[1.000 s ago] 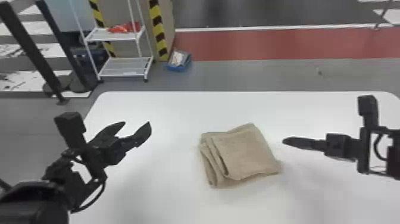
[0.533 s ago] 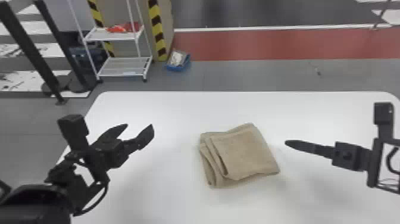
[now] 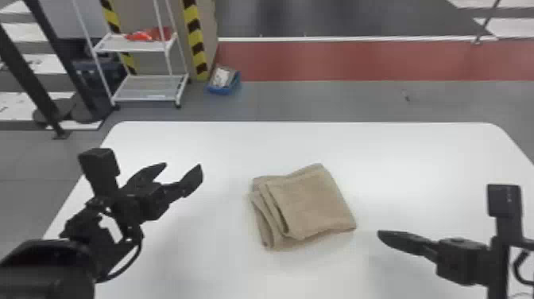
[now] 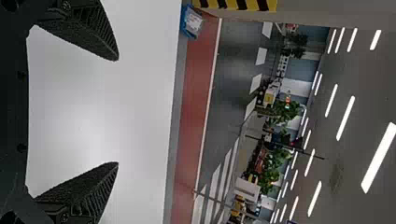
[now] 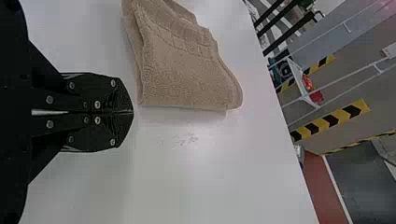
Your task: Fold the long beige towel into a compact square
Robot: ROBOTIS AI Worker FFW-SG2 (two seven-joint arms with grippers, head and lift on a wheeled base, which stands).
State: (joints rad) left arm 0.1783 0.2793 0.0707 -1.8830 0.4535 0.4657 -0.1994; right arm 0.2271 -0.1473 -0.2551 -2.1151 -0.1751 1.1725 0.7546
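Folded beige towel (image 3: 314, 202) on the table (image 3: 417, 159), free of both grippers.
From here the towel seems nearly done: a squarish stack lying between the grippers, its skewed layers perhaps wanting a tidy. The left gripper (image 3: 182, 165) hangs well apart with fingers spread, probably because its hold is no longer needed; the right gripper (image 5: 132, 112), fingers together and empty, is near a corner, maybe for pressing or backing off. Beyond the smooth white top stand a white wire rack (image 3: 149, 87) and striped posts (image 3: 195, 39).
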